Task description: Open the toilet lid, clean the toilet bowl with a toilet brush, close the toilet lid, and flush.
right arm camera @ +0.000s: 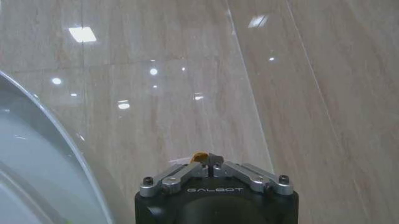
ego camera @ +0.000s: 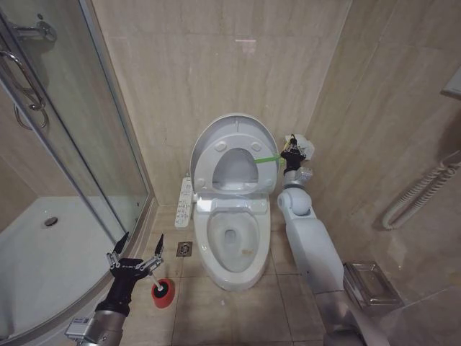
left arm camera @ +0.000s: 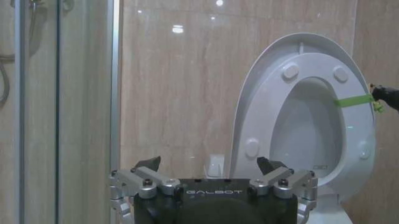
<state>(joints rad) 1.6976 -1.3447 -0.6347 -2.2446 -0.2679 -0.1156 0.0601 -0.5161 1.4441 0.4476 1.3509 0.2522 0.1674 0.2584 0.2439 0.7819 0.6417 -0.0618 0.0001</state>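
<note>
The toilet lid point(ego camera: 225, 133) stands raised against the tiled wall, the ring seat up with it, so the toilet bowl point(ego camera: 232, 241) lies open below. The right hand point(ego camera: 291, 153) is up beside the lid's right edge, its fingers pinched together on the yellow-green strap point(ego camera: 267, 158) that stretches from the lid; in the right wrist view a scrap of yellowish strap shows between the closed tips. The left hand point(ego camera: 136, 254) hovers well above the floor with its fingers spread wide and nothing between them, above the toilet brush point(ego camera: 163, 292), which sits in its red cup on the floor tiles to the left of the bowl, close to the glass shower door point(ego camera: 86, 144). The risks from here are plain: if the right hand pulls on the strap while letting go, the lid could tip forward and slam shut; and the left hand, coming down slightly off line, could knock the light little cup over rather than catch the thin handle. The lid is smooth, glossy moulded plastic, oval, with small bumper pads on the seat; the bowl is hard white ceramic, rounded and slick; the wall and floor are polished beige tiles that throw reflections.
</note>
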